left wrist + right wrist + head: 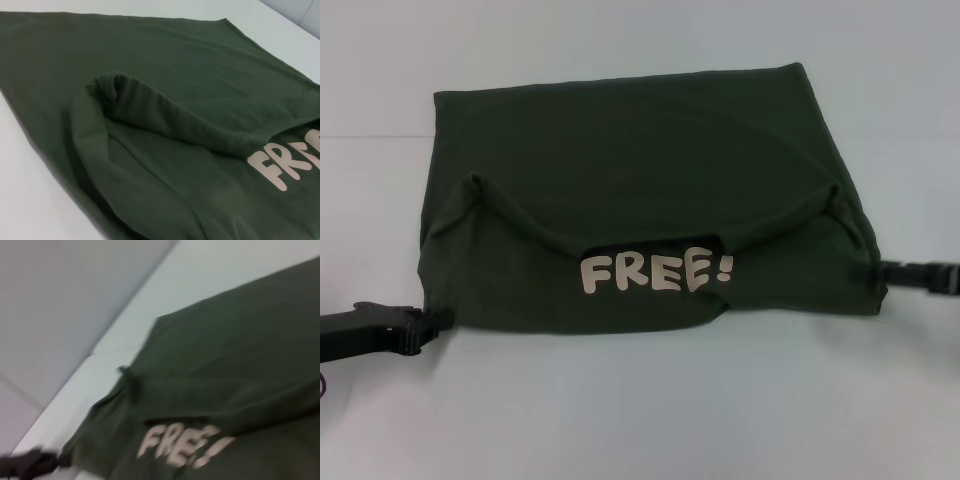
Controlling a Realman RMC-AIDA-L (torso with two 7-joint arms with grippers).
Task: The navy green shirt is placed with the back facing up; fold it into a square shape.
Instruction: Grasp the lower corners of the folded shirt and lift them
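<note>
the navy green shirt (pixel 640 200) lies on the table (pixel 640 420) between both grippers, its long axis running from the left gripper (pixel 428 328) at one near corner to the right gripper (pixel 868 271) at the other, and i cannot tell if either is pinching the cloth.

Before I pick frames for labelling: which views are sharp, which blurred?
Head view: mostly sharp, shirt and its FREE! print readable, lighting even. Left wrist view: sharp on the folds, soft shadows there. Right wrist view: smeared throughout, print edges fuzzy.
</note>
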